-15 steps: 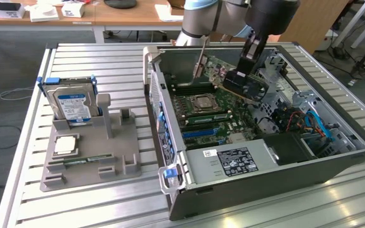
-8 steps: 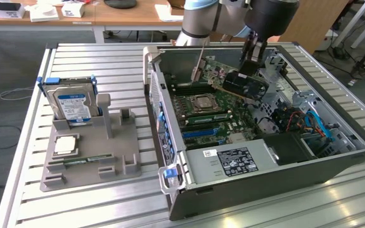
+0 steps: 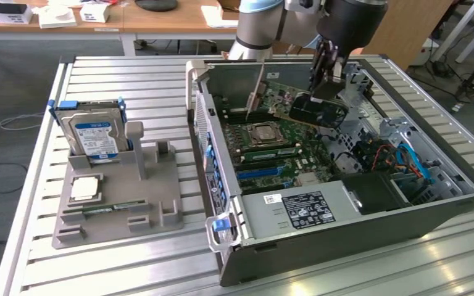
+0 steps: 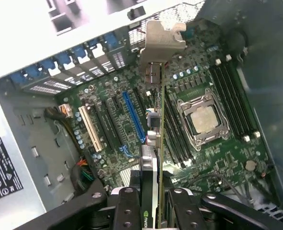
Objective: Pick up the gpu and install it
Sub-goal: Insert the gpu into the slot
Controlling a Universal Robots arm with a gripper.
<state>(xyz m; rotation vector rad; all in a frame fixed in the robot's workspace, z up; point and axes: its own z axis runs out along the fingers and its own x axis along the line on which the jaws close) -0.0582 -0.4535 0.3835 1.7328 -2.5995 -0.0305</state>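
A slatted metal table (image 3: pixel 121 259) carries the work. It stands on a grey carpeted floor (image 3: pixel 7 74), with a wooden desk (image 3: pixel 155 21) holding small white boxes at the far side of the room.

On the exterior view's left of the table sits a grey holder (image 3: pixel 158 185). A hard drive (image 3: pixel 93 135) with a blue-and-white label stands upright at its far end. A processor chip (image 3: pixel 84 188) lies flat nearer, and a narrow RAM stick (image 3: pixel 105 208) lies in a groove nearer still.

On the exterior view's right, an open computer case (image 3: pixel 344 246) lies on its side with the motherboard (image 3: pixel 278 154) facing up. Its power supply (image 3: pixel 303 209), with a black label, is at the near end.

The arm (image 3: pixel 261 24) comes in from the far side and reaches down into the open case, with the gripper (image 3: pixel 328 77) pointing almost straight down over the far part of the board. Its jaws are clamped on the gpu (image 3: pixel 311 110), gripping the card by its upper edge.

In the exterior view the card hangs tilted above the motherboard, black face toward the near right. Its silver bracket (image 3: pixel 253 98) points to the case's rear wall on the left.

In the wrist view the gpu (image 4: pixel 160 143) appears edge-on, a thin green-edged line running from the black fingers (image 4: pixel 127 211) out to the bracket (image 4: pixel 160 43). It lies over the gap between the blue slot (image 4: pixel 133 120) and the processor socket (image 4: pixel 201 117). Whether its lower edge touches any slot cannot be told.
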